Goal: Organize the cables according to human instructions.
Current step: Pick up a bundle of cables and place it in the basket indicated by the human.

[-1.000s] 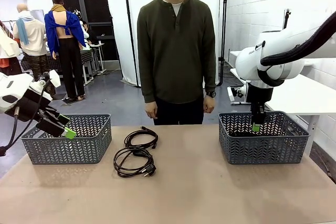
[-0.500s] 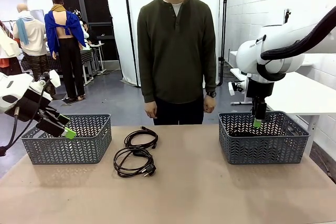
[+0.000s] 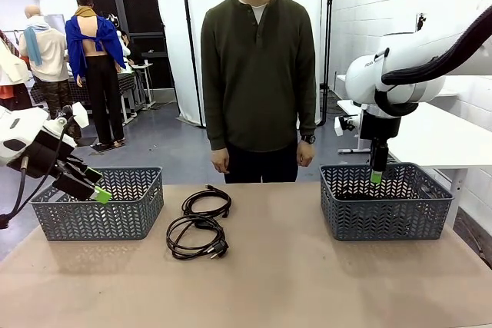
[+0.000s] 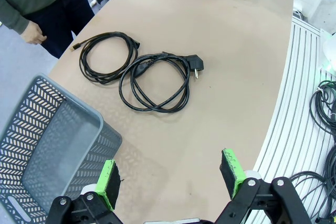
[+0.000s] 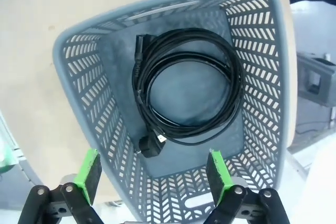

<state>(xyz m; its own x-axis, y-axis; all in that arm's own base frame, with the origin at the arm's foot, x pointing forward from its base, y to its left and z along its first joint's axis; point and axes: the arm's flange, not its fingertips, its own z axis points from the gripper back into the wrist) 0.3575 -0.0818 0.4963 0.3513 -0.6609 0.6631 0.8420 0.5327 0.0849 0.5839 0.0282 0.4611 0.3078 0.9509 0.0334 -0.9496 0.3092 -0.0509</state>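
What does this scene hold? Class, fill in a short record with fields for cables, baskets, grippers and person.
on the table: two coiled black cables close together, the far cable and the near cable with its plug
right basket: one coiled cable inside
left basket: at the table's left end
left gripper: open, near left basket
right gripper: open, above right basket
person: standing at far side, arms down
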